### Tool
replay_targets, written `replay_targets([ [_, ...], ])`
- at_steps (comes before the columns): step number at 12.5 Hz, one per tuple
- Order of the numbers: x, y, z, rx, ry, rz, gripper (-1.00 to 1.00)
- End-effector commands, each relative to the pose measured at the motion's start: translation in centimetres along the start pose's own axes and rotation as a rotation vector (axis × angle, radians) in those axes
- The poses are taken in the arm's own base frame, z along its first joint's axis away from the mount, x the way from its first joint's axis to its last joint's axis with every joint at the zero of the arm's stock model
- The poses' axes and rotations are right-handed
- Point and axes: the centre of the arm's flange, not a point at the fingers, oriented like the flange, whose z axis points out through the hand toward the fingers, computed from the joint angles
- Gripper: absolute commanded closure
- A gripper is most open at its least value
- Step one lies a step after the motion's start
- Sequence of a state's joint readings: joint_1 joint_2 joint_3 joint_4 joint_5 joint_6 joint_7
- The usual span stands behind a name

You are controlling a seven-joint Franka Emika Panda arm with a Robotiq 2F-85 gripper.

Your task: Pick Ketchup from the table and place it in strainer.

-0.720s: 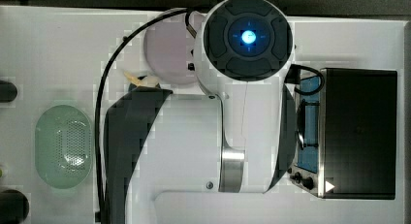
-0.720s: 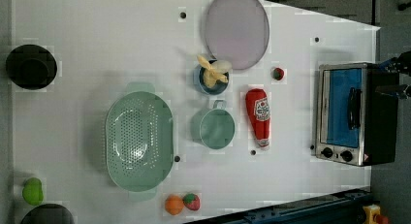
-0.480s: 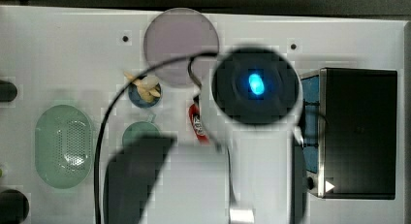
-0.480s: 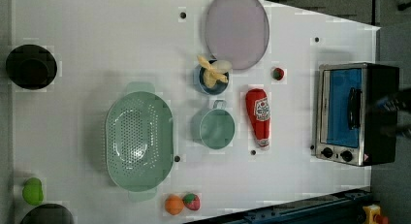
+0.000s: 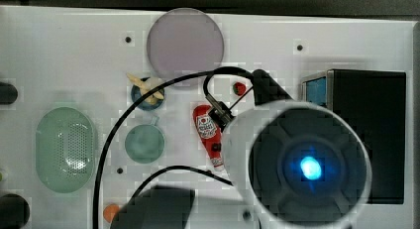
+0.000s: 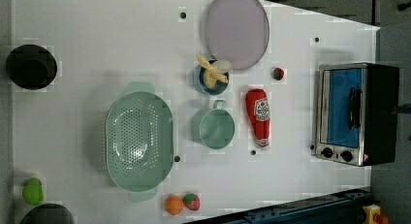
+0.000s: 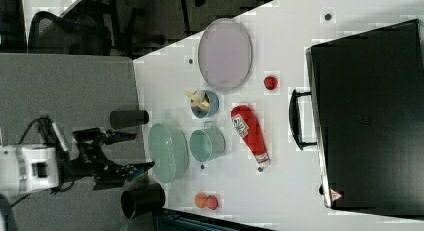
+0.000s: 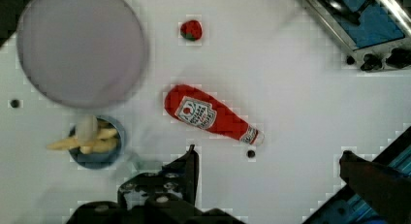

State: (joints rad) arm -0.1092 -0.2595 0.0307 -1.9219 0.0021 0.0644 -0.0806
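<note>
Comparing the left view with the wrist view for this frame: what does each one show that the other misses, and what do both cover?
Left view alone: the strainer, empty, the teal cup between it and the bottle, a black bowl, and an orange and red fruit pair at the table edge.

Wrist view alone: the gripper, jaws wide open, hanging above the table short of the bottle.

Both: the Ketchup lying flat on the table, the grey plate, the blue bowl of fries, the small red piece, the toaster oven.

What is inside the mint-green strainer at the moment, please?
Nothing: the strainer shows only its bare perforated bottom in the left view. The Ketchup lies on the table, apart from it, beyond the teal cup.
</note>
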Motion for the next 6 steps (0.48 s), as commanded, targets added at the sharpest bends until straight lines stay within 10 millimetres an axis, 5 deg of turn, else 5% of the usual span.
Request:
replay_targets([
  [1,1.0,-2.4,9.4,-0.113,-0.159,-0.148,-1.00],
  [6,1.2,-4.7,18.2,-0.118,-0.233,-0.494,-1.00],
])
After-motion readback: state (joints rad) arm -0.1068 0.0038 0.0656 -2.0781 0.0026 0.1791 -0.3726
